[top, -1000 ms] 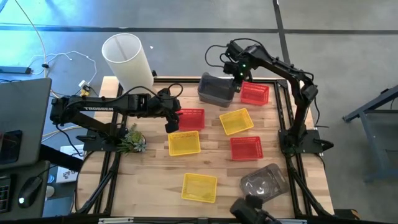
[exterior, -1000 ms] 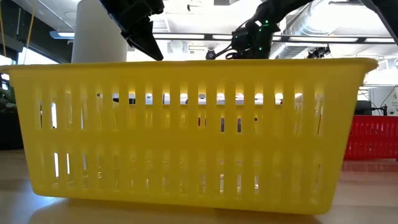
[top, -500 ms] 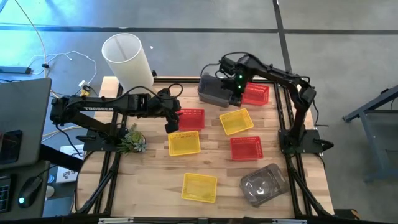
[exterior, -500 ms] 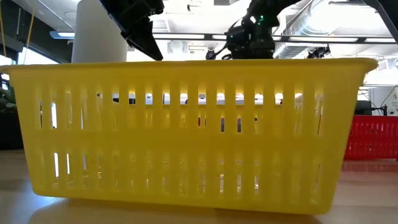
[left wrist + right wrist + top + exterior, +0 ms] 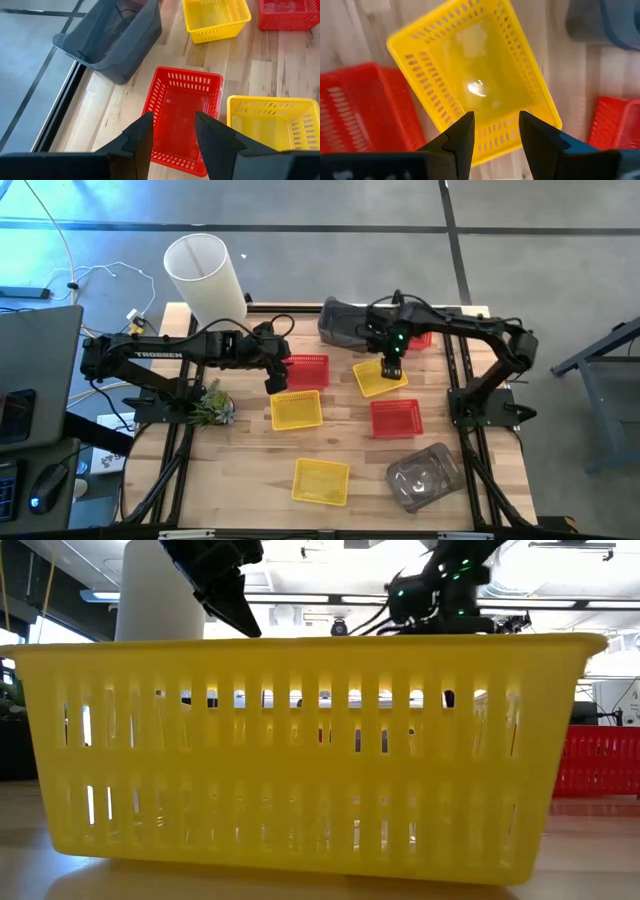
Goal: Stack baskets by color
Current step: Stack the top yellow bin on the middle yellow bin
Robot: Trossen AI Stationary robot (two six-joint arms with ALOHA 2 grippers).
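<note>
Right pincer (image 5: pixel 391 370) hangs open over the yellow basket (image 5: pixel 380 376) beside the grey basket (image 5: pixel 347 323).
Light, stiff, slick mesh plastic: pinch one thin wall at its rim. Left pincer (image 5: pixel 172 131) open above the red basket (image 5: pixel 182 119).

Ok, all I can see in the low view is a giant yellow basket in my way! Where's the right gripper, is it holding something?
Observer: No, the right gripper is open and empty, hanging over a yellow basket near the middle of the table.
Operator: And the other arm?
Observer: The left gripper is open too, above a red basket.
Operator: Any grey ones?
Observer: A smoky grey basket sits at the far edge of the table, and a clear grey basket at the near edge.
</note>
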